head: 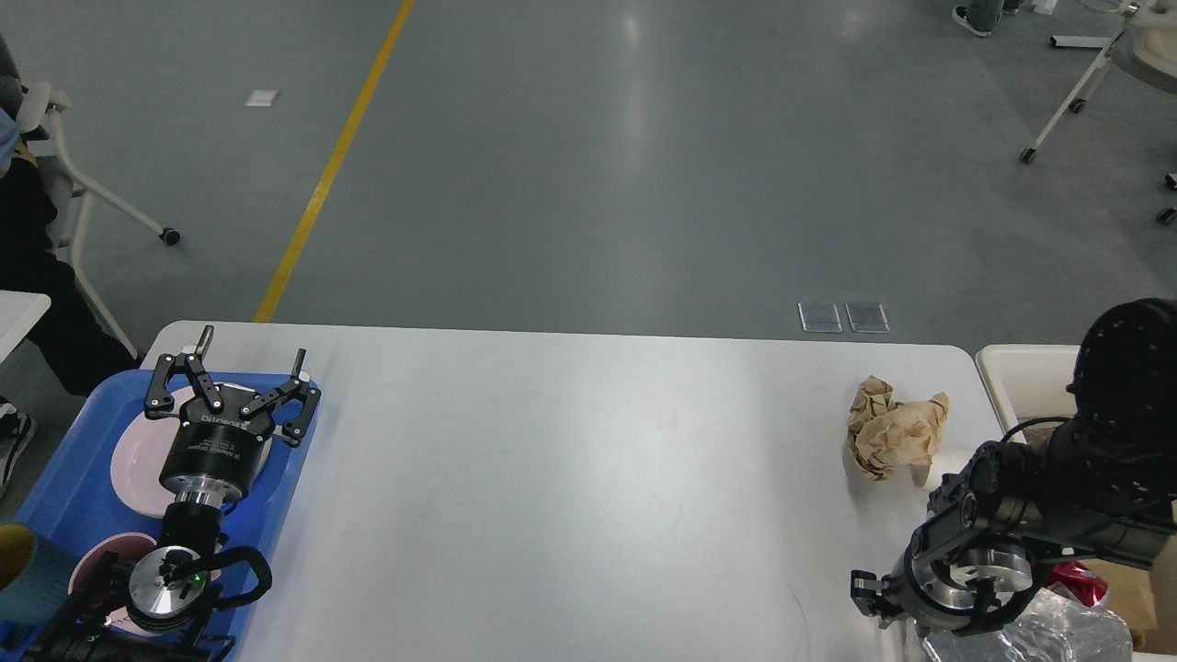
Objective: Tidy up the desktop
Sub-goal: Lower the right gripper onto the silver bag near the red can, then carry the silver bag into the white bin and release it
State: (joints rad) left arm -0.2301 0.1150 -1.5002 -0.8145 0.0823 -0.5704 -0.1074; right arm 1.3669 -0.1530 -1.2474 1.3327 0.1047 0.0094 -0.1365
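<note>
Desktop (570,496) holds one crumpled brown paper (894,438) near its right edge; my left pincer (246,379) gapes apart, right pincer's (874,598) state unclear.

right gripper (869,598) jaws hidden, perhaps closed | cup (14,570) cut off left

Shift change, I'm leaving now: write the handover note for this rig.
Left gripper: open, empty, above the pink plate in the blue tray.
Right gripper: low at the desktop's near right edge, seen end-on, state unclear.
Done: most of the desktop is bare.
Left: crumpled brown paper lies on the desktop near the cream bin; crinkled plastic packaging sits at the near right corner.
</note>
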